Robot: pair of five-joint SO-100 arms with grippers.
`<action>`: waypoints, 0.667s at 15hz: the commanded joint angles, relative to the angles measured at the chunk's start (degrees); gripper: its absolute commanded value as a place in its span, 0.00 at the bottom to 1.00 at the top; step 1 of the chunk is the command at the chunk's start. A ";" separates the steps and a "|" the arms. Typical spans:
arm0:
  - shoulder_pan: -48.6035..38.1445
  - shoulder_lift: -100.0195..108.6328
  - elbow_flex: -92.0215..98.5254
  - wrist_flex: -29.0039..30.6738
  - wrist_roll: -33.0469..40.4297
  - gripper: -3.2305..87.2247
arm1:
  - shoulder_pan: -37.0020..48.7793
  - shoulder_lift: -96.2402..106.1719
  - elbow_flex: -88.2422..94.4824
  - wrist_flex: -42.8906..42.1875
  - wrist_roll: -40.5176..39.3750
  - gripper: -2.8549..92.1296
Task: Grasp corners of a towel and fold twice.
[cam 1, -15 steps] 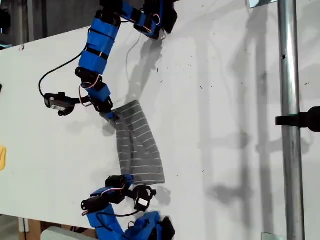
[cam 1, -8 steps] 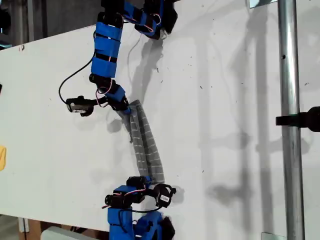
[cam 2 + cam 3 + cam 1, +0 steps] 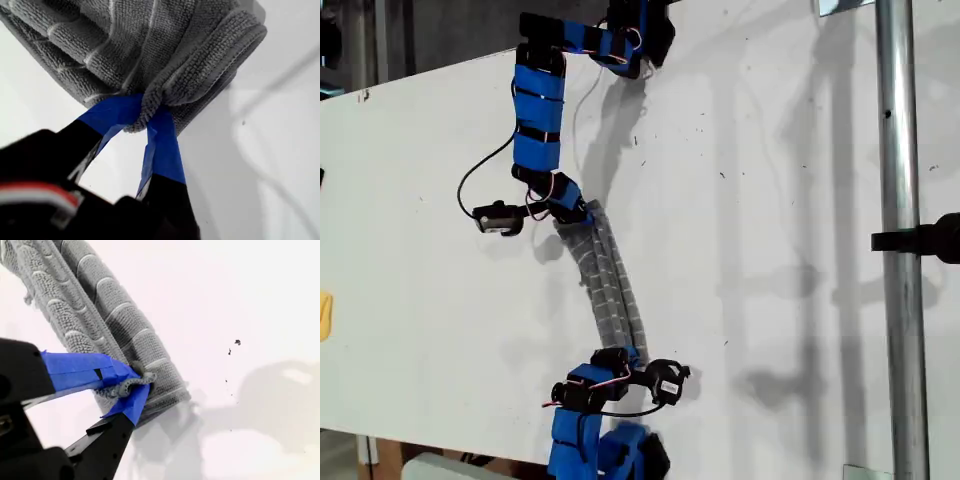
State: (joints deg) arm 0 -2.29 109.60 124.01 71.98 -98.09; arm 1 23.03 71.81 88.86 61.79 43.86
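Towel [image 3: 608, 285] bunched lengthwise on table [image 3: 770, 200], betw. two arms, a pincer at ea. end

The towel [image 3: 610, 285] stretches as a narrow, bunched striped band between my two hands. Toward the exterior view's top, one hand [image 3: 582, 214] pinches an end of it; the other hand [image 3: 632, 356] pinches the opposite end. Beneath both lies the white table [image 3: 770, 180].

The towel [image 3: 150, 45] runs off the first wrist view's edge. Its pinched corners [image 3: 131, 385] are hidden between taped fingertips [image 3: 125, 405].
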 commanded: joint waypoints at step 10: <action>3.34 14.33 8.44 5.98 -11.69 0.32 | 6.06 3.08 -6.86 11.95 3.08 0.33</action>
State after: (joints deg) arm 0 -0.79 117.25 134.47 72.42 -106.26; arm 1 29.00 69.70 85.87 72.25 46.32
